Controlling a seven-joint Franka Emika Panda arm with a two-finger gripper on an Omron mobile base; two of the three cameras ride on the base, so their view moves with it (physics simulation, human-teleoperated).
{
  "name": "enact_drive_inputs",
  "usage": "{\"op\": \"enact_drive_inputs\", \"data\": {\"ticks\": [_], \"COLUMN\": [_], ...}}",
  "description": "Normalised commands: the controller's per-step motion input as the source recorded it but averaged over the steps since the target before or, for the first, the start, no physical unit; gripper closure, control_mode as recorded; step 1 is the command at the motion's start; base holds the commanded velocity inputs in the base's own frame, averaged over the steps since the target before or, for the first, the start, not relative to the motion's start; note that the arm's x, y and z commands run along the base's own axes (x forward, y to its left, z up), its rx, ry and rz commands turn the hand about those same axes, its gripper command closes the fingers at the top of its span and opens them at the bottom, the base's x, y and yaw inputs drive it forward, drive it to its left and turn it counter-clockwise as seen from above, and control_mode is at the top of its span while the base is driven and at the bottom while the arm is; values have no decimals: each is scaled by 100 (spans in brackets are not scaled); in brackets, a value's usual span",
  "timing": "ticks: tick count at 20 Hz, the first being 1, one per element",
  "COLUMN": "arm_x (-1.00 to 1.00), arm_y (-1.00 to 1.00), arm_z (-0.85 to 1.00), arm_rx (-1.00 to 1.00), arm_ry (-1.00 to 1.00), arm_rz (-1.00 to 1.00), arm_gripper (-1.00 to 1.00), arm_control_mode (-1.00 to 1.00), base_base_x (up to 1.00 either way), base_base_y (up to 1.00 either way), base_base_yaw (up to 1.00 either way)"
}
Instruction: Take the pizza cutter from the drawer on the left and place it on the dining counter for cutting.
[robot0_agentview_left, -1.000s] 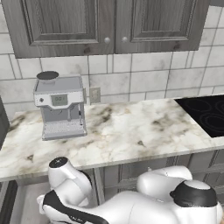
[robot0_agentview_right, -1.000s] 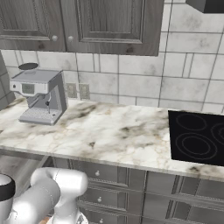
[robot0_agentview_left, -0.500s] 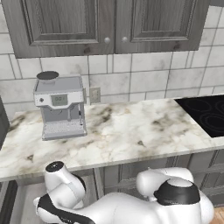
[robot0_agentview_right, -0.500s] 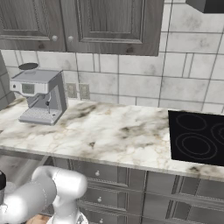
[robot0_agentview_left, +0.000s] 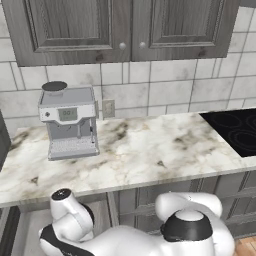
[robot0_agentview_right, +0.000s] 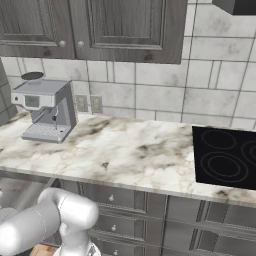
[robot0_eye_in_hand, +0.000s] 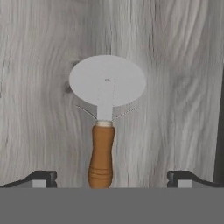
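Hand view: the pizza cutter with round pale-grey blade and orange-brown wooden handle lies flat on the pale grey wood-grain floor of the drawer. The two-finger gripper stands spread wide, one dark fingertip on either side of the handle (neither touching it). Base views: a grey coffee machine stands on the veined white marble worktop.

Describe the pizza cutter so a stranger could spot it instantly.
Look in the hand view at the pale grey wood-grain drawer floor. Lying flat on it, between the open gripper tips, is the pizza cutter. Its flat round grey blade and short orange-brown wooden handle set it apart; nothing else lies beside it.
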Motion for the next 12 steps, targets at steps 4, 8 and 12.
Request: {"op": "enact_drive_inputs", "data": {"ticks": [4,8,12], "arm_x": [0,0,0], "arm_y": [13,11,2], "arm_z": [-23,-23,-19], "arm_rx": [0,0,0], "arm_ry": [0,0,0], "arm_rz": [0,0,0], "arm_gripper": [-100,-100,-100], "arm_control_mode": [-100,-100,-100], "base_base_x": [0,0,0], "base_base_y": [0,0,0], "base_base_yaw": [0,0,0]}}
